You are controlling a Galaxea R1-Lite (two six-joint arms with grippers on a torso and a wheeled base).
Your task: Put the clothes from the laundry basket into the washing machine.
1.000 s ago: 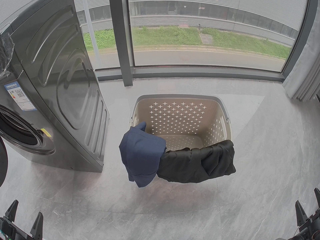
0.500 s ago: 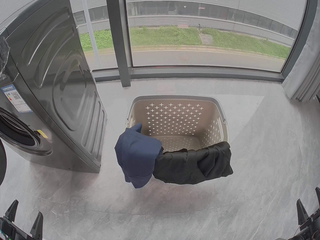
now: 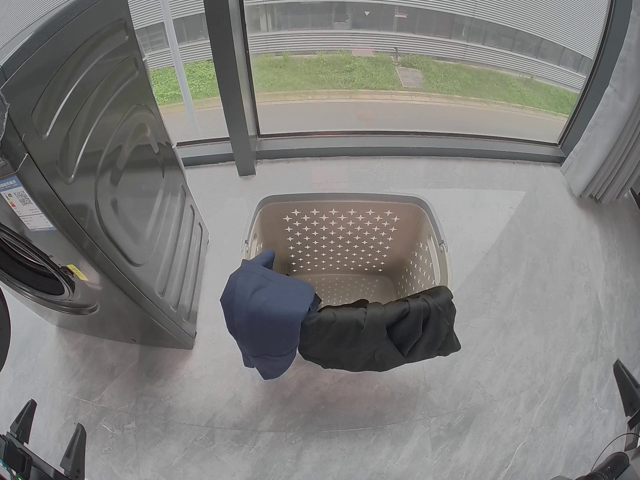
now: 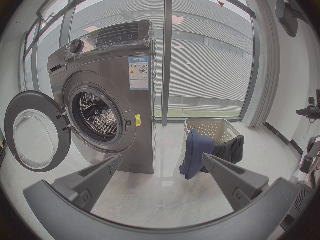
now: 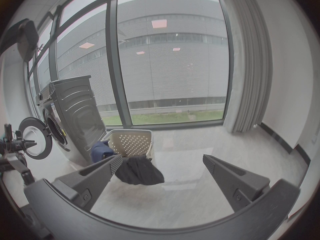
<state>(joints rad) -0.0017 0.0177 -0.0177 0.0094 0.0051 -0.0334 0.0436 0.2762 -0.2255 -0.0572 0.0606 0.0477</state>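
Observation:
A beige laundry basket (image 3: pixel 347 203) stands on the floor in front of the window. A blue garment (image 3: pixel 263 315) hangs over its near left corner and a black garment (image 3: pixel 380 331) is draped over its near rim. The grey washing machine (image 3: pixel 100 168) stands to the left, its round door (image 4: pixel 35 130) swung open and the drum (image 4: pixel 96 114) visible. My left gripper (image 3: pixel 50 438) is open at the bottom left, well short of the basket. My right gripper (image 5: pixel 160 162) is open with nothing between its fingers, low at the bottom right.
A large window (image 3: pixel 400 55) with a dark post (image 3: pixel 227 68) runs behind the basket. A grey curtain (image 3: pixel 607 141) hangs at the far right. Bare marble floor (image 3: pixel 333 421) lies between me and the basket.
The whole head view has shifted: basket and washer slid left and slightly down in the picture, so the camera moved. The right gripper shows less at the corner. The clothes lie as before.

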